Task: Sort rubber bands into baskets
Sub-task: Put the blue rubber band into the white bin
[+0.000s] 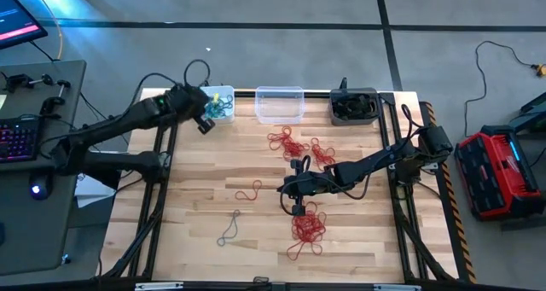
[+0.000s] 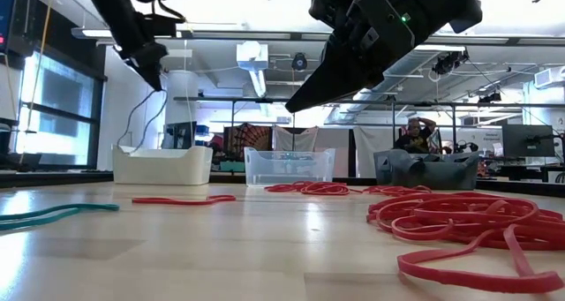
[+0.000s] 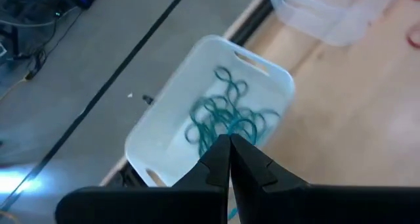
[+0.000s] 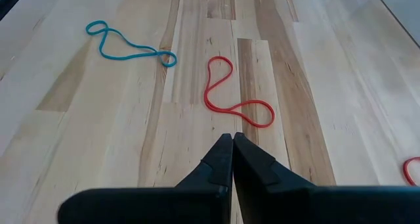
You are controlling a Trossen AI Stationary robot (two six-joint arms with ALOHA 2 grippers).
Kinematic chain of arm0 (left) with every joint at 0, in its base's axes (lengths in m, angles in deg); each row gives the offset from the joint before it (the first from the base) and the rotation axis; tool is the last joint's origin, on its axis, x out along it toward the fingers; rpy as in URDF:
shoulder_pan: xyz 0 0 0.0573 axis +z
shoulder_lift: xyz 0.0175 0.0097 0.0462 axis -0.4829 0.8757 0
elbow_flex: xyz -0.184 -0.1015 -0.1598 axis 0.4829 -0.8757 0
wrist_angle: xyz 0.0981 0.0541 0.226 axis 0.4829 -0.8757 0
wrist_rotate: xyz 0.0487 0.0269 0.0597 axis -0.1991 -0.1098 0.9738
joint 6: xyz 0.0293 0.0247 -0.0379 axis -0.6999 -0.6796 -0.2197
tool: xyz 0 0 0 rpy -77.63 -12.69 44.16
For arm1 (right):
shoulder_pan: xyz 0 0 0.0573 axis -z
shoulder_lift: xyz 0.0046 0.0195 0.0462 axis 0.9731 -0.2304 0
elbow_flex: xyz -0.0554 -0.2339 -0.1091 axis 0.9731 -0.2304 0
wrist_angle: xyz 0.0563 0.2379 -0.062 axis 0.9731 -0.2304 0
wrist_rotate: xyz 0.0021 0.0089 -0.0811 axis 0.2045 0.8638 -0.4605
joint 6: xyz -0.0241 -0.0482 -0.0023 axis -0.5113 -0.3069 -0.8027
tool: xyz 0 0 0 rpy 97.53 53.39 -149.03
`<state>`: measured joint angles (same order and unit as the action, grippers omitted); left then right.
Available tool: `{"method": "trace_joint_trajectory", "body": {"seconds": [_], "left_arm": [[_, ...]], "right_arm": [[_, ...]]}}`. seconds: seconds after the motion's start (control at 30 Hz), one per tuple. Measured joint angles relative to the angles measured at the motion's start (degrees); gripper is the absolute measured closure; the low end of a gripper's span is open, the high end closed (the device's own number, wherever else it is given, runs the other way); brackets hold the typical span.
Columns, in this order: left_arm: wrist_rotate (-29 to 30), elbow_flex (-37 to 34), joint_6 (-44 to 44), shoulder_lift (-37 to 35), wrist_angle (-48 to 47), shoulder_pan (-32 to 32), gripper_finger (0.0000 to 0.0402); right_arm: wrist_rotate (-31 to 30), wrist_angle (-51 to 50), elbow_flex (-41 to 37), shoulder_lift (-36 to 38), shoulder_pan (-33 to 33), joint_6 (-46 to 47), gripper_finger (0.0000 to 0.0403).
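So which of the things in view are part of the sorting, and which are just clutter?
Job:
- red rubber bands
- lone red band
- teal band
- teal bands in the white basket
- clear basket
- dark grey basket

Lying about:
- keyboard
- red case

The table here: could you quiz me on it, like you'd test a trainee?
1. True or false: the white basket holds teal bands.
2. Which basket is empty? A) white B) clear C) dark grey
3. Fill in: the right gripper hangs shut between two piles of ___ bands.

Key:
1. True; the left gripper hangs shut above it.
2. B, the clear basket; the dark grey basket holds dark things.
3. Red.
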<state>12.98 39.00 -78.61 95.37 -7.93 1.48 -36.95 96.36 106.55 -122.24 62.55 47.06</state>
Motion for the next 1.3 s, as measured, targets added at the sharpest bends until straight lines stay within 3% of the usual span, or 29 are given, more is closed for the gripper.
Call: {"method": "trace_joint_trajectory", "body": {"seconds": [0.23,0.67,1.17,1.3], "left_arm": [[-6.5,0.0,-8.03,4.23,7.32,10.4,0.0401],[-6.87,-0.02,-15.14,14.97,14.98,21.17,0.0401],[-8.5,0.0,-17.13,13.39,20.26,26.38,0.0401],[-12.62,-0.09,-16.71,13.46,18.91,26.21,0.0401]], "right_arm": [[0.0,-0.01,0.0,-0.01,-0.02,0.0,0.0403],[0.0,-0.03,0.0,-0.01,-0.02,0.02,0.0403],[0.0,-0.02,0.0,-0.01,0.66,0.21,0.0403],[0.02,-0.02,0.0,-0.02,0.66,0.35,0.0403]]}}
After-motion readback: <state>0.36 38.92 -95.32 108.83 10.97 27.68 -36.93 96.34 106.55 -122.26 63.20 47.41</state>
